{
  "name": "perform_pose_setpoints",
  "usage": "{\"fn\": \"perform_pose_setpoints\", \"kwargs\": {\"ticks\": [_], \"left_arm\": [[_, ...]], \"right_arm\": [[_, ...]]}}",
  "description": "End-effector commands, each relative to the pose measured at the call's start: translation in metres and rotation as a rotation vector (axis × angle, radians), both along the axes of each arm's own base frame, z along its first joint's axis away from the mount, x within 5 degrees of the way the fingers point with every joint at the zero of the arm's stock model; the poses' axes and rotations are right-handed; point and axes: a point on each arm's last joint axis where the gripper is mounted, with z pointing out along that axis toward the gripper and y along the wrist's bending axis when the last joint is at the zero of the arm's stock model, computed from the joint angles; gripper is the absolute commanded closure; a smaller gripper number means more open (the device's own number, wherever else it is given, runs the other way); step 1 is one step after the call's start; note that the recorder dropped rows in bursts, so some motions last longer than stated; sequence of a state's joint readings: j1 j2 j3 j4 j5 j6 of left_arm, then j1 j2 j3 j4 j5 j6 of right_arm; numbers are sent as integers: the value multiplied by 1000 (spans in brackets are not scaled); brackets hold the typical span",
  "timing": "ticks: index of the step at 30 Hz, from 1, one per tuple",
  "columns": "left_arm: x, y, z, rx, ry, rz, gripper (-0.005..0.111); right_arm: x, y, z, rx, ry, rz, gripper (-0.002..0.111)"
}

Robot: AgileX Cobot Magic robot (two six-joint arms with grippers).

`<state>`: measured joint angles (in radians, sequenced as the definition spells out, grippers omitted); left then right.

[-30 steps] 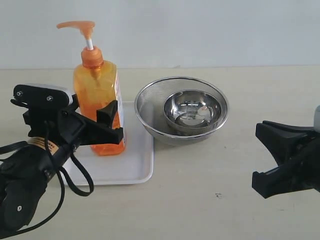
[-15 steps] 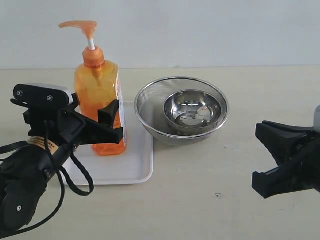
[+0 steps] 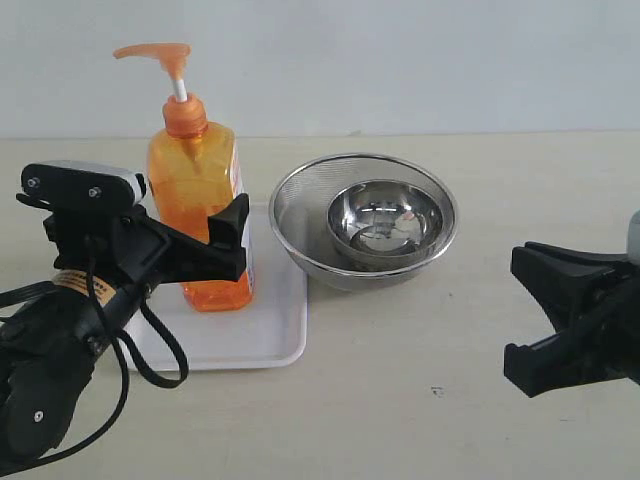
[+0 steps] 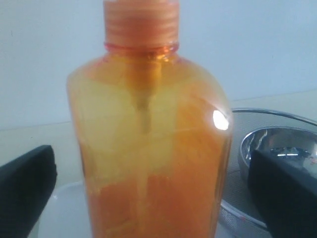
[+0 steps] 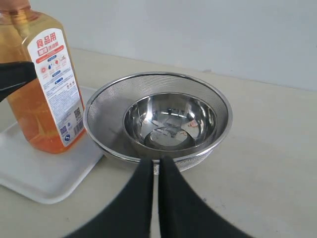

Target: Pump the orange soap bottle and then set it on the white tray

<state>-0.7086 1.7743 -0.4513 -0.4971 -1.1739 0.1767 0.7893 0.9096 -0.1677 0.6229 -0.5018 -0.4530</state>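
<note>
- The orange soap bottle [image 3: 200, 200] stands upright on the white tray [image 3: 270, 335], apparently toward the tray's rear; its base is partly hidden.
- The left gripper [image 4: 153, 198] straddles the bottle over the tray, with its jaws wide apart and a gap on each side. It grips nothing.
- A steel bowl [image 3: 385, 220] nested in a mesh strainer [image 3: 298, 215] sits just beside the tray.
- The right gripper [image 5: 154, 163] is well apart from the tray, its fingers pressed together and empty.
</note>
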Motion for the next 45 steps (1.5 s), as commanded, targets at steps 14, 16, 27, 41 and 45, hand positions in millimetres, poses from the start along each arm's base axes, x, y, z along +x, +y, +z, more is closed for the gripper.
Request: {"fn": "perform_pose_setpoints", "kwargs": {"ticks": [14,16,27,41,45], "left_arm": [[-13,3,36,14,95,-69,8],[-17,5,43,12,98,-84,8],[-80,32,57,-130,157,-289,8],[-100,43,63,-285,174,-333,8],[-100,43,63,-285,174,-333,8]], "right_arm": [[-1,-1,0,0,-5,-4,108],[-1,-1,0,0,-5,-4,108],[-1,-1,-1,-5,-4,-3,108],[-1,-1,-1,0,-1,-5,108],[-1,-1,-1,2,-1,-5,108]]}}
